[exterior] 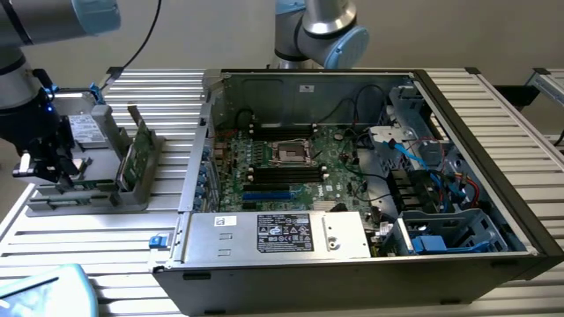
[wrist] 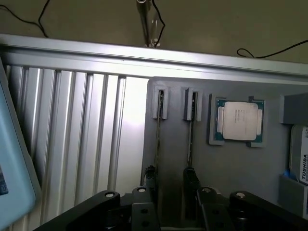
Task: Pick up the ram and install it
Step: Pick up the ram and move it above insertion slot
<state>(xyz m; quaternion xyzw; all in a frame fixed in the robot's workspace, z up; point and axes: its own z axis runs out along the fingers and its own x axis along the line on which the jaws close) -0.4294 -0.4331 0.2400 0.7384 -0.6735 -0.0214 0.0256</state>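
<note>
The jaws stand apart with nothing between them, and the gripper [exterior: 42, 168] hangs over a grey holder [exterior: 88, 201] at the exterior view's left, beside the open computer case [exterior: 352, 264]. The ram [exterior: 131, 157], a thin green stick, stands on edge in a slot of that holder, near the gripper. In the wrist view a silver processor chip [wrist: 239, 120] lies in the same holder.

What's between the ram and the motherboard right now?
In the exterior view, the computer case's metal side wall stands between the ram, upright in its grey holder, and the motherboard.
</note>
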